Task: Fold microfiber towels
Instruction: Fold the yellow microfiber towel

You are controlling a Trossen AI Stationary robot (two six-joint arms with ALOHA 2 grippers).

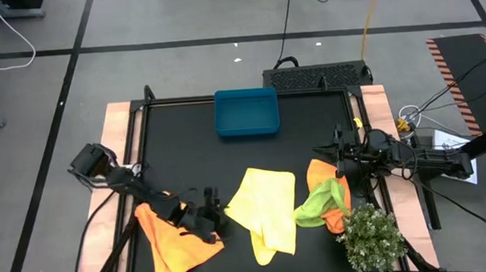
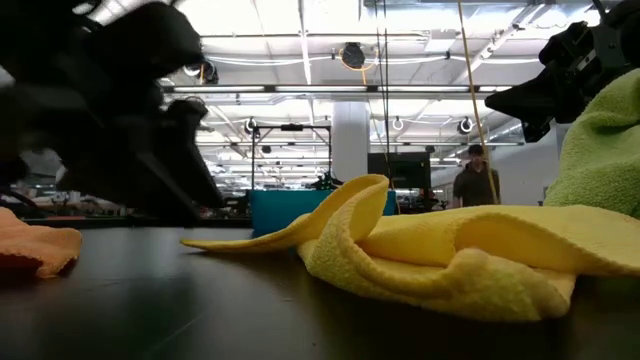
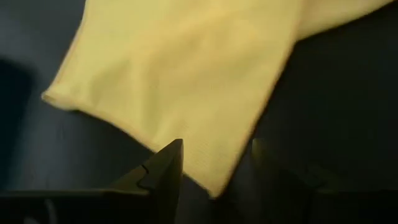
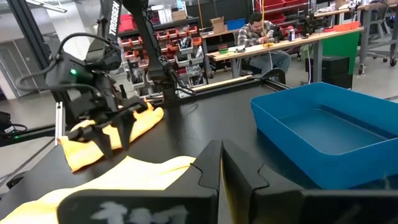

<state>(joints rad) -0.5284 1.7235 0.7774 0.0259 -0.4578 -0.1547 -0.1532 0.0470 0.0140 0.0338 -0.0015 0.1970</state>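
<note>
Near the counter's front edge, the pale yellow towel lies crumpled between an orange towel and the lime green towel. The left gripper, jaws apart, hovers at its corner, seemingly empty. Pinch that corner cleanly, one layer only. The right gripper, jaws closed, waits near the green one.

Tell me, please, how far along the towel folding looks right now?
Nothing looks folded yet. The yellow towel, both orange towels and the green towel lie crumpled on the table. The left gripper, open, is at the yellow towel's edge; the right gripper hangs shut. The teal tray holds nothing.
</note>
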